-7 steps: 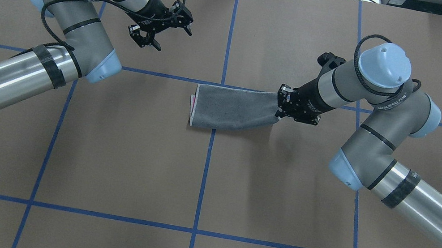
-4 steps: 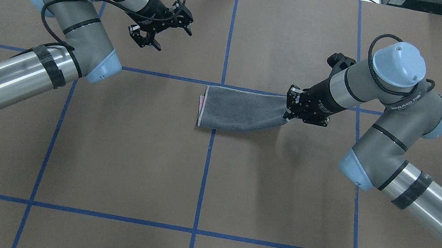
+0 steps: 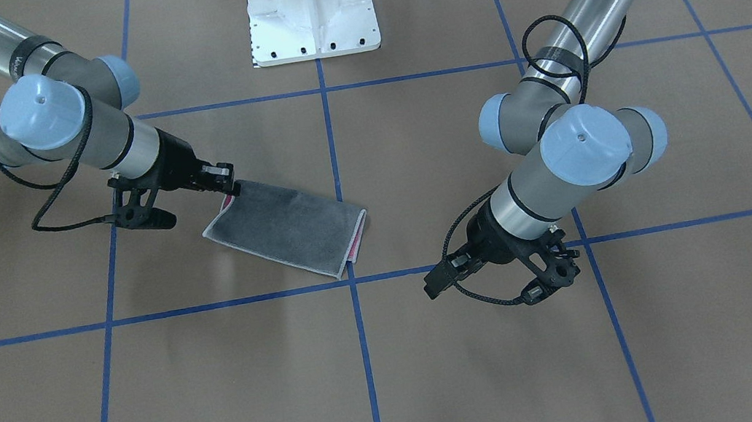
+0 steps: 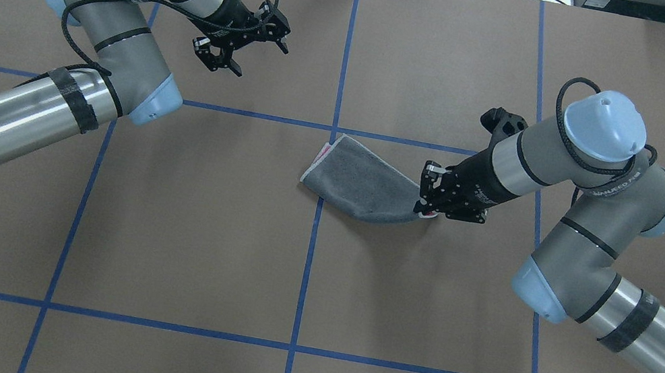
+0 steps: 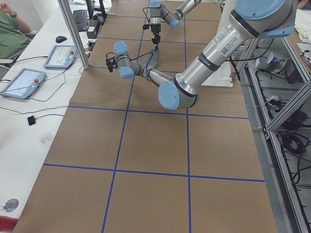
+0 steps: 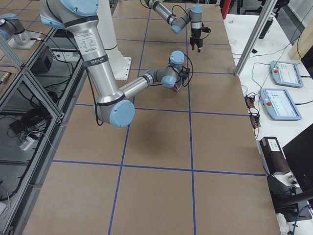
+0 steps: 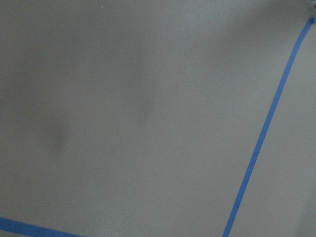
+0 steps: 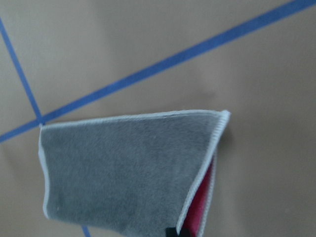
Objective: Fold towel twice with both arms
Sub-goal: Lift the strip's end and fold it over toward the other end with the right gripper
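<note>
Half-folded grey-and-pink terry towel [image 4: 360, 183], mid-frame, just swung askew by right claw [image 4: 428, 198] pinching its corner; left claw [image 4: 261, 60] wide, idle; second fold pending.

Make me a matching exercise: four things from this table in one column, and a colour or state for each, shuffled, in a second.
Column one:
1. towel
2. right tool
3. left tool
4. pedestal base

Column two:
a. open, holding nothing
b. white
c. grey outside, pink peeking at an edge
d. shut on a cloth corner

Pairs: 1-c, 2-d, 3-a, 4-b.
</note>
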Robot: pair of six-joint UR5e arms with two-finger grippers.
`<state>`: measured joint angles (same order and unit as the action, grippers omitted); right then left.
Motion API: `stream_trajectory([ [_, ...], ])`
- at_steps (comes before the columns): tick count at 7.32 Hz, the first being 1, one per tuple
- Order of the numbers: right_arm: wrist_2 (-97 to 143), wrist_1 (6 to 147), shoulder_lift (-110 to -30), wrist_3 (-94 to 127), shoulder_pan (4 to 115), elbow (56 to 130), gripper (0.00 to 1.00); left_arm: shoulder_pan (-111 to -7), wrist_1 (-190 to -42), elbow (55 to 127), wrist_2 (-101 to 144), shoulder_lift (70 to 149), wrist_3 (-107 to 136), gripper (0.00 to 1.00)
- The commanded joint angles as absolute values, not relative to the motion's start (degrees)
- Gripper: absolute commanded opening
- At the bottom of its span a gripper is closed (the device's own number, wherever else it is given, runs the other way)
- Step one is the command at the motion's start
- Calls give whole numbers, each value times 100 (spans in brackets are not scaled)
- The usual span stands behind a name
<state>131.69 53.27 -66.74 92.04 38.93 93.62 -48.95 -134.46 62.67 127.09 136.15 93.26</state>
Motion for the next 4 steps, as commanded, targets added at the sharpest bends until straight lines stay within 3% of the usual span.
stream_trajectory([
  [1, 13175, 5352, -6566, 9246, 3307, 9545, 0, -4922, -13456, 6258, 12709, 13606, 9325, 100],
  [4, 12965, 5370, -6101, 9510, 2621, 9475, 0, -4931, -13465, 6258, 12709, 13605, 9325, 100],
])
